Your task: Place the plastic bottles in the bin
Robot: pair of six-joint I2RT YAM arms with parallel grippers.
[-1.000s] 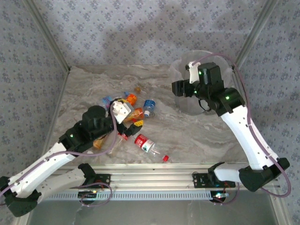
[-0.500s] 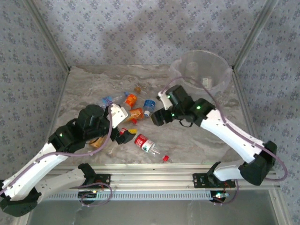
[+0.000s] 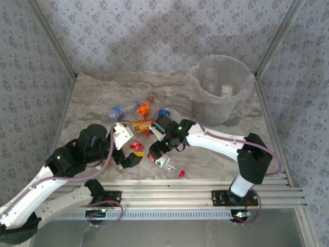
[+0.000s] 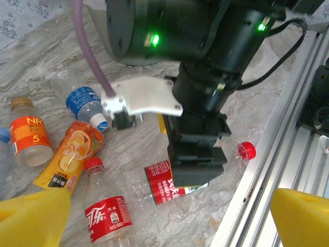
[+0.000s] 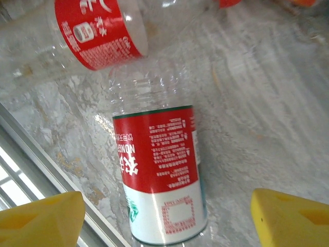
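While both arms' jaws gape released, the right arm [image 4: 198, 139] hides part of a red-labelled bottle [image 4: 162, 189] near the rail [image 4: 288, 154].

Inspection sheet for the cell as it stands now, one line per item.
Surface: marble-pattern table, no spill seen.
Job's things: bin upright at the far right with a few bottles inside; plastic bottles lying scattered left of centre on the table.
Clutter: nothing seen.
End effectors: left end effector open, above the bottles; right end effector open, above a red-and-white-label bottle, not gripping it.
Cables: purple cable looped along each arm, no snag seen.
Surroundings: patterned fabric walls, metal frame.
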